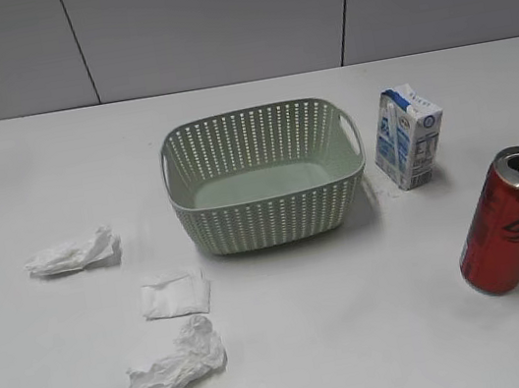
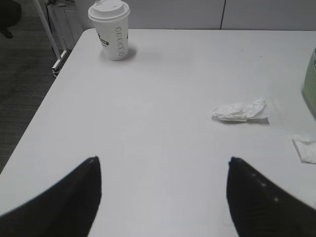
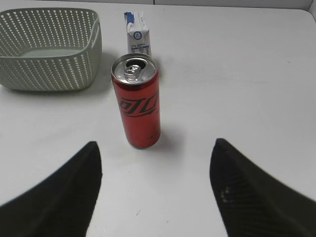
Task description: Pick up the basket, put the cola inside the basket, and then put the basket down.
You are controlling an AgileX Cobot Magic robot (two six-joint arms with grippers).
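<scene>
The pale green slotted basket [image 1: 264,175] stands empty on the white table, mid-back; it also shows in the right wrist view [image 3: 49,49], and its edge shows at the right of the left wrist view [image 2: 311,79]. The red cola can [image 1: 511,220] stands upright at the right; in the right wrist view [image 3: 137,101] it is just ahead of my open, empty right gripper [image 3: 156,148]. My left gripper [image 2: 163,160] is open and empty over bare table, far left of the basket. Neither gripper shows in the exterior view.
A small blue-and-white carton [image 1: 408,136] stands right of the basket. Three crumpled tissues [image 1: 73,253] [image 1: 175,295] [image 1: 174,365] lie left and front-left of it. A white lidded paper cup [image 2: 110,28] stands at the far left corner, near the table's left edge.
</scene>
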